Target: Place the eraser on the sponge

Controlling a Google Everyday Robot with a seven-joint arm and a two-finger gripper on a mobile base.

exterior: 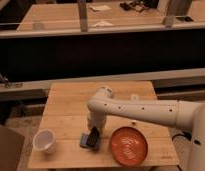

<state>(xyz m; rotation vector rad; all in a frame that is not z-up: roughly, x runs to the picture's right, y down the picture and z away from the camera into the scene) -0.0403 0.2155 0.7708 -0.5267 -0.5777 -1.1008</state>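
My gripper hangs below the white arm, which reaches in from the right over the front of the wooden table. It is shut on the eraser, a small black block tilted at the fingertips. The sponge, a flat blue pad, lies directly beneath. The eraser covers the sponge's right part, and I cannot tell whether the two touch.
An orange plate lies just right of the sponge near the table's front edge. A white cup stands at the front left. A tiny white object sits under the arm. A dark counter and railing run behind the table.
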